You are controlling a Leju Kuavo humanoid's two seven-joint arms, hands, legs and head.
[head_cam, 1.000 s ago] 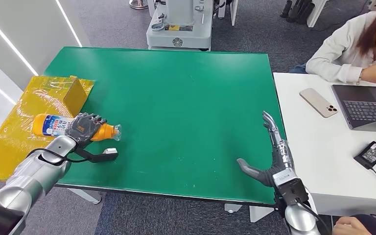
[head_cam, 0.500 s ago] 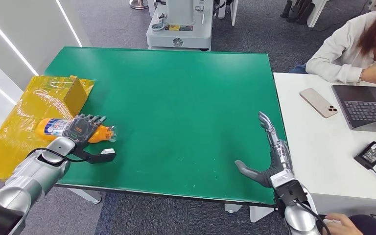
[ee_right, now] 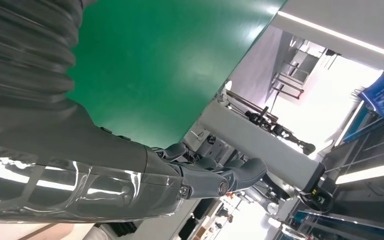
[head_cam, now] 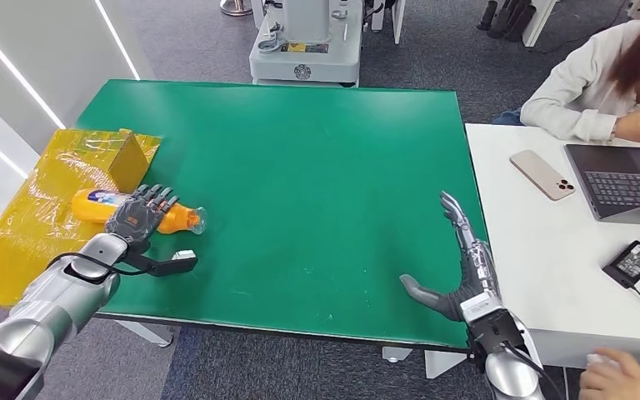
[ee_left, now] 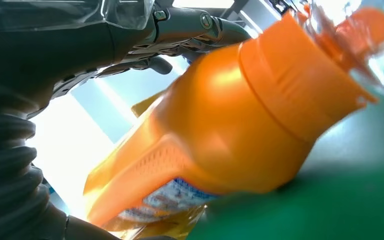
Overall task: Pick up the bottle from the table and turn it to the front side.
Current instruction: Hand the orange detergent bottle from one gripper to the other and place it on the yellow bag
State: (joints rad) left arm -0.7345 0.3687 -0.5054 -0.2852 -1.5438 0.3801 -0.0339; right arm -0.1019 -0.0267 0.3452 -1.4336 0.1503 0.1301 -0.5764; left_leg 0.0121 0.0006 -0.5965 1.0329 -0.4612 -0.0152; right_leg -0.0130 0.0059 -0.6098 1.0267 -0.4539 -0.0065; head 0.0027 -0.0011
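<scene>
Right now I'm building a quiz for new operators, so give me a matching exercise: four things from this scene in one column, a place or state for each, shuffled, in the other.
Column one:
1. bottle
2. right hand
3. phone
4. yellow box

Column two:
A. lies on the white desk beside a laptop
B. stands on the yellow sheet at the green table's left edge
C. lies on its side, under the left hand
D. holds nothing, fingers spread above the green table

Pairs: 1-C, 2-D, 3-A, 4-B

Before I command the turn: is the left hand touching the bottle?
Touching. In the head view the left hand lies over the bottle.
</scene>
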